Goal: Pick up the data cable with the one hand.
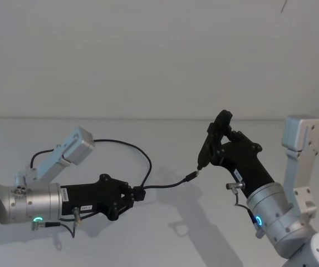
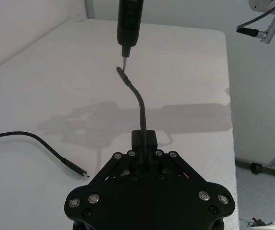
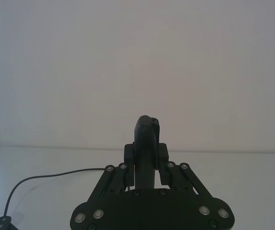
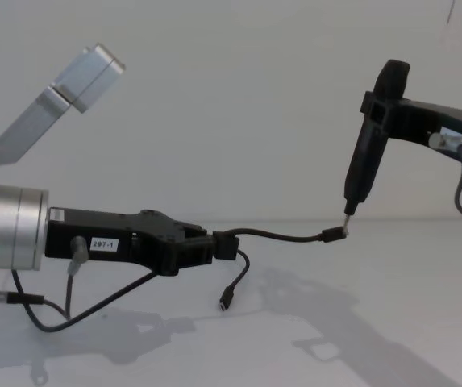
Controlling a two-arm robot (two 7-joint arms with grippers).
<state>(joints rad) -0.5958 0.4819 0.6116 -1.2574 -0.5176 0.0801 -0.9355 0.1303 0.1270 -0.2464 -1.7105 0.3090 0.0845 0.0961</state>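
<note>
Above the white table (image 4: 424, 266): data cable (image 4: 283, 235) held clear of the surface.
Left gripper (image 4: 214, 246) clamped on the cable; right gripper (image 4: 376, 105) grips a black pointed tool (image 4: 364, 173) whose tip meets the plug.

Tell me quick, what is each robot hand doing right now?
Left tool: closed on the data cable near one plug, cable raised off the table.
Right tool: closed on a slim black object whose metal tip meets that plug.

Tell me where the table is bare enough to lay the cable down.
Bare table lies below the left gripper and beyond the data cable loop toward the wall. Crowded: the gap between the cable's raised plug and the right gripper, whose tool tip nearly meets it.
</note>
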